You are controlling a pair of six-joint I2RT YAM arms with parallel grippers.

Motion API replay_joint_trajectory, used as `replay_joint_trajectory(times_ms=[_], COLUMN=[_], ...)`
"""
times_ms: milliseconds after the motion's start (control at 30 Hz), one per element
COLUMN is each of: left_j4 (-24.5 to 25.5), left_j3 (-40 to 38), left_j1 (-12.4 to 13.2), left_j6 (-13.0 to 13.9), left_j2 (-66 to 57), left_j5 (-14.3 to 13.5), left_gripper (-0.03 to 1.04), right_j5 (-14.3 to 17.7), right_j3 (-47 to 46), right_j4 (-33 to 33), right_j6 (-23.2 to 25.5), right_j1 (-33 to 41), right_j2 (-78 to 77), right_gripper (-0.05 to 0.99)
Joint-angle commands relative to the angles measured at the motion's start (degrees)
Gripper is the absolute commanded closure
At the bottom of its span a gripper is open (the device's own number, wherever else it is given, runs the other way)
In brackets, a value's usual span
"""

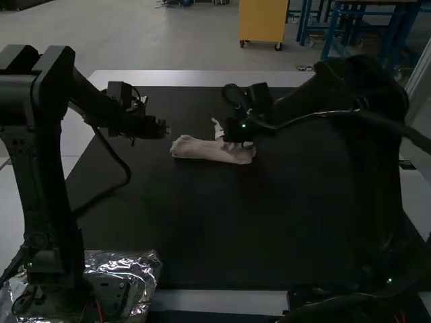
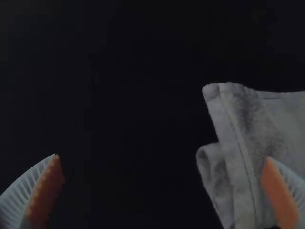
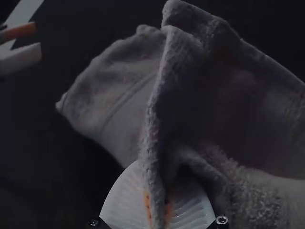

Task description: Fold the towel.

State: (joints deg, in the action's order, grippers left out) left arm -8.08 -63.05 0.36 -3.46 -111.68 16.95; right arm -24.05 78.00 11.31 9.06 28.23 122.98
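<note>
The pale towel (image 1: 202,149) lies as a narrow bunched strip on the black mat, one part raised at its right end. Just beyond its left end is my left gripper (image 1: 167,130), while my right gripper (image 1: 236,136) is at the raised part. In the left wrist view, my left gripper (image 2: 164,195) has its fingers wide apart, one overlapping the towel (image 2: 257,129), whose layered hemmed edges show. In the right wrist view, my right gripper (image 3: 158,210) is shut on a hanging fold of the towel (image 3: 114,90); its lower layers are partly hidden behind that fold.
The black mat (image 1: 202,229) spreads around the towel, with a white table edge (image 1: 188,78) at the far side. Crinkled silver foil (image 1: 138,269) lies by the left arm's base. Cables hang from both arms.
</note>
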Motion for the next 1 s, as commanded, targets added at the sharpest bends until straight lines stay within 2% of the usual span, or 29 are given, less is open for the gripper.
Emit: replay_joint_trajectory(times_ms=[0, 467, 600, 900, 967], left_j4=[-1.1, -3.5, -4.2, -5.3, -5.3], left_j3=[0.7, 2.8, 3.3, 4.9, 5.2], left_j1=[-0.2, 0.4, 1.7, 6.2, 6.6], left_j6=[0.7, 0.7, 0.7, 1.2, 1.2], left_j2=[3.6, 4.1, 4.1, 4.1, 4.3], left_j5=[0.4, 0.4, 0.3, -0.2, -0.2], left_gripper=[0.04, 0.04, 0.04, 0.04, 0.04], right_j5=[-0.2, 0.1, 0.0, -0.2, -0.5], right_j3=[3.8, 18.3, 21.8, 27.1, 28.1], right_j4=[0.4, -0.9, -2.0, -3.8, -4.4], right_j6=[0.7, 1.8, 1.8, 2.7, 3.4], right_j1=[1.6, 5.7, 6.6, 7.9, 8.1], right_j2=[2.1, 11.8, 14.0, 17.1, 17.7], right_gripper=[0.96, 0.96, 0.96, 0.96, 0.91])
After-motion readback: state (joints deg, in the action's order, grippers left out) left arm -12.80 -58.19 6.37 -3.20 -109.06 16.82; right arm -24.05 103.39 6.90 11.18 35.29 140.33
